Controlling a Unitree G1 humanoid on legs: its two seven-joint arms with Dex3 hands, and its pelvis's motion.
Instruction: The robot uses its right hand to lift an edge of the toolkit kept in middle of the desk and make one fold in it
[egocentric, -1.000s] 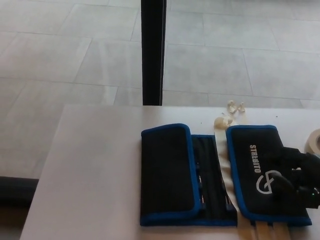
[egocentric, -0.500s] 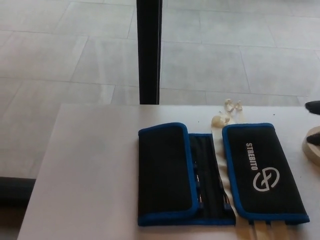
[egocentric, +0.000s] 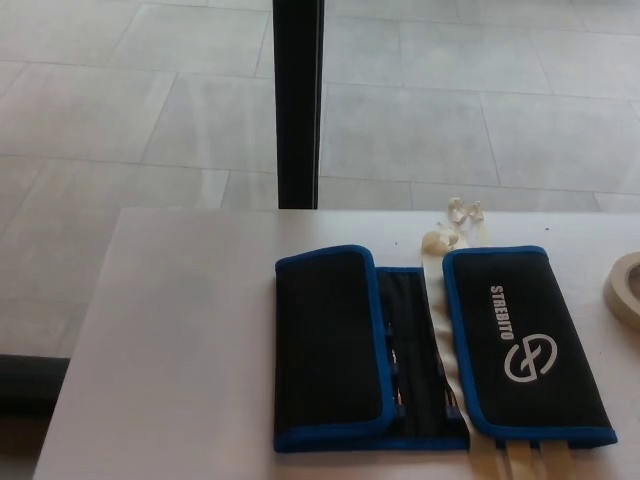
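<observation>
Robot hand gone; white desk (egocentric: 180, 330), tiled floor (egocentric: 130, 110).

You have a black toolkit (egocentric: 440, 345) edged all round in bright blue piping, with a white "STREBITO" wordmark and round logo printed on its right flap. It lies on a white desk (egocentric: 190, 340), beside a cream tape roll (egocentric: 626, 285), before pale grey floor tiles (egocentric: 130, 100) and a black post (egocentric: 298, 100).

Looking down I count one toolkit (egocentric: 440, 345) with two flaps folded over, one tape roll (egocentric: 625, 285) at the desk's (egocentric: 180, 340) edge, maybe three pale crumpled bits (egocentric: 455, 225), one black post (egocentric: 298, 100).
</observation>
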